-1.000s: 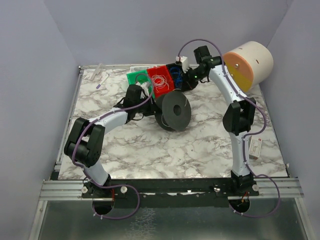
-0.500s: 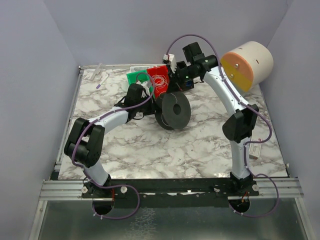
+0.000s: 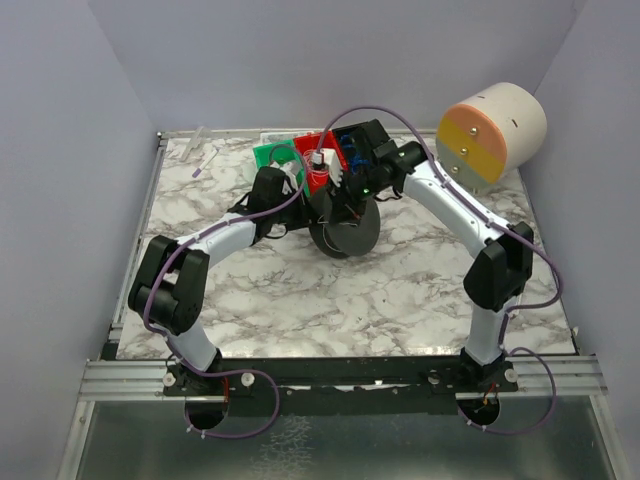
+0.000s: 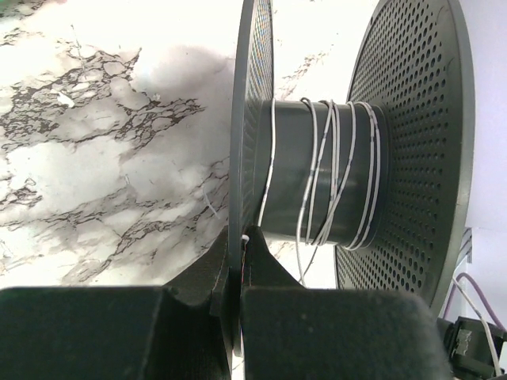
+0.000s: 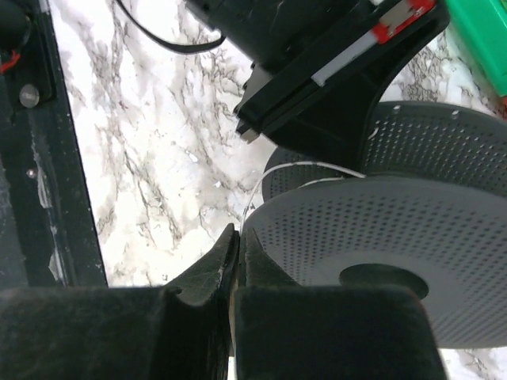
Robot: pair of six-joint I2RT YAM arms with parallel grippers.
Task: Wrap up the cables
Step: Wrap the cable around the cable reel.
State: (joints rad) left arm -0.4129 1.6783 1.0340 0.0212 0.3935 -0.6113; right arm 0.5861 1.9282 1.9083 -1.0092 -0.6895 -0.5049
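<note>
Marble-patterned table (image 3: 420, 300) fills the top view, with the left arm (image 3: 215, 240) reaching in from 7 o'clock and the right arm (image 3: 460, 205) arching over from 4 o'clock to meet just past centre. Between them stands the dark grey spool (image 3: 350, 228), propped on edge. Its perforated face is turned toward the camera, so its axis seems to tip up and toward 6 o'clock. A beige and orange drum (image 3: 495, 130) hangs at 2 o'clock. Green, red and blue bins (image 3: 270, 157) sit at 12 o'clock behind the spool, partly hidden by the right wrist, and loose coils are visible in the red one. The left gripper (image 4: 240, 252) is clamped on the rim of one flange at the spool's 9 o'clock side, steadying it. The right gripper (image 5: 235, 237) is closed at the near flange's 9 o'clock edge, and the free strand looks pinched between its tips. The whitish cable (image 4: 333, 174) lies in several loose turns round the core between the flanges. From there the strand arcs out of the gap straight to the right fingers. The right arm is therefore the nearer one, and I judge the next turn depends on carrying that strand around the spool's axis, across the core, while the left hand holds the flange.
</note>
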